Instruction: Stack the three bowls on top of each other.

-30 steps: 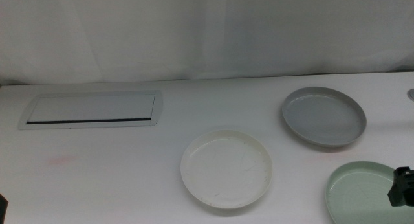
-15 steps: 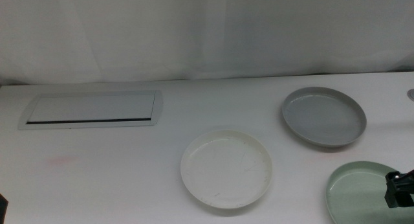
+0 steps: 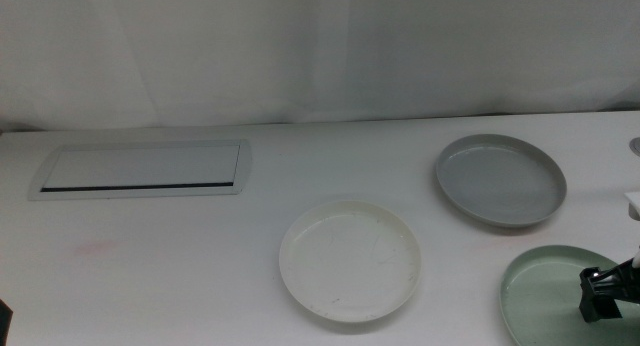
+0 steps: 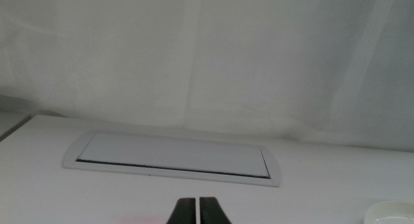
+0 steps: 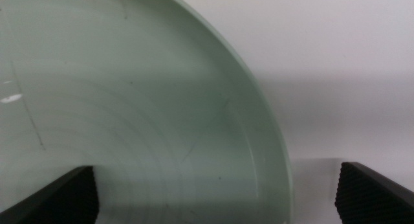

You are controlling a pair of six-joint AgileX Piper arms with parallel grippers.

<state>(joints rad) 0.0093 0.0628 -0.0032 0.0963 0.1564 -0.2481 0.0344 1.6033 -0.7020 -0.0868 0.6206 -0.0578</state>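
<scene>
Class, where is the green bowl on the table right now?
In the middle view the green bowl sits at the bottom right corner, below the grey bowl and right of the white bowl, with the right gripper straddling its rim.

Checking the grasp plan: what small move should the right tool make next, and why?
Probably lower a little and shut on the pale green bowl. The right tool is open, its jaws straddling the bowl's rim, one inside and one outside. The bowls lie apart, unstacked.
</scene>
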